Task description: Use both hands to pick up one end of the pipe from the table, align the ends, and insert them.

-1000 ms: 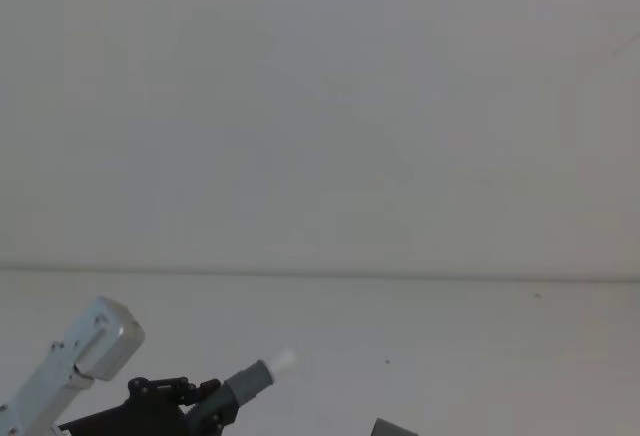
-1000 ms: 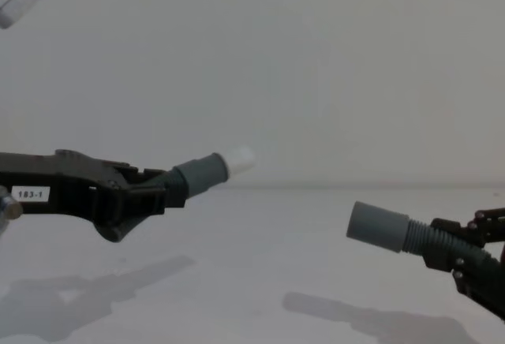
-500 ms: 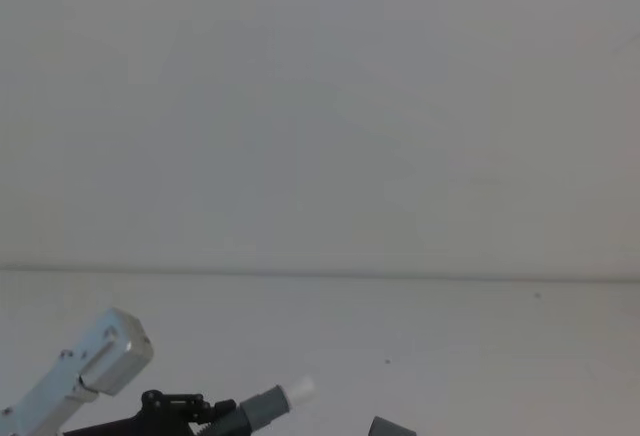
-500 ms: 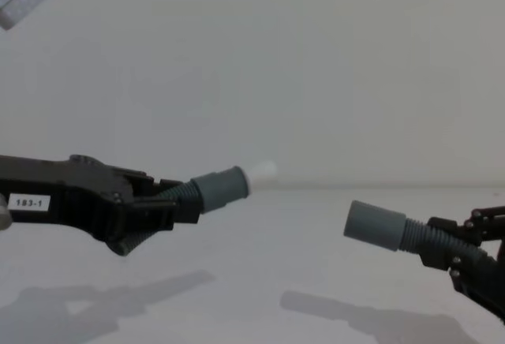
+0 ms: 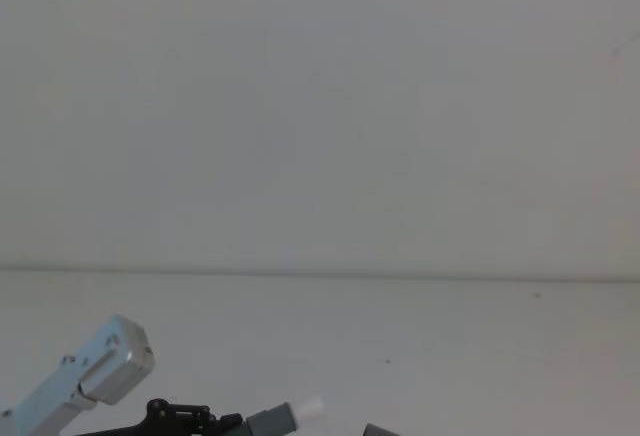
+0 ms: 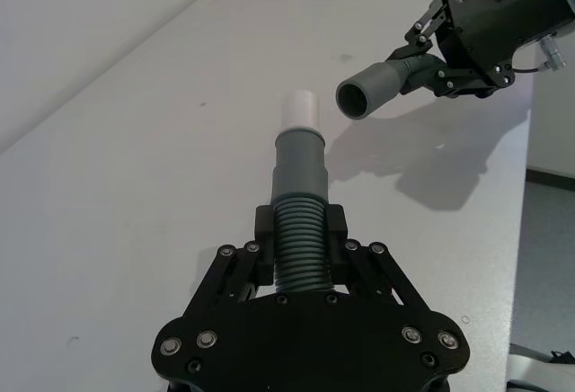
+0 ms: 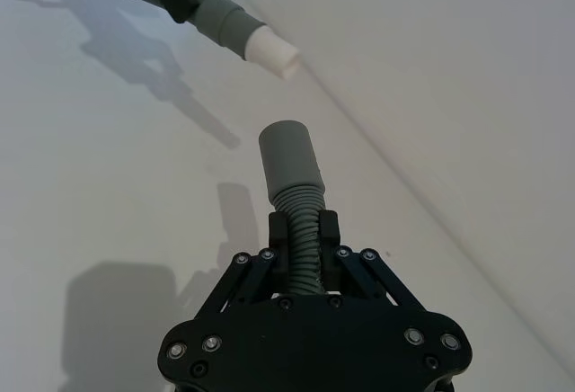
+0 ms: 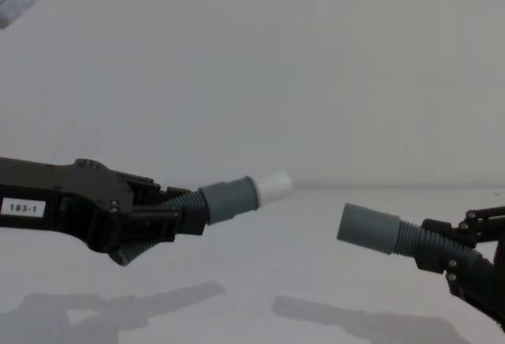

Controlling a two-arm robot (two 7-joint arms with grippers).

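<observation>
My left gripper (image 8: 170,218) is shut on the ribbed pipe (image 8: 183,200) just behind the cuffed end with a white tip (image 8: 274,187), held above the table (image 8: 316,265). The right gripper (image 8: 442,245) is shut on the pipe behind the open grey end (image 8: 367,228). The two ends face each other with a small gap, the white tip slightly higher. In the left wrist view the white-tipped end (image 6: 300,109) points up, just left of the hollow end (image 6: 368,93), held by the right gripper (image 6: 429,43). In the right wrist view the open end (image 7: 287,160) sits below the white tip (image 7: 272,53).
A pale grey wall (image 5: 320,106) stands behind the table's far edge. Shadows of both arms lie on the white surface (image 8: 347,316). The left arm's silver link (image 5: 95,371) shows at the head view's lower left.
The left gripper has carried the white-tipped end rightward and lowered its angle, closing the gap. The right gripper has edged its open end slightly left.
</observation>
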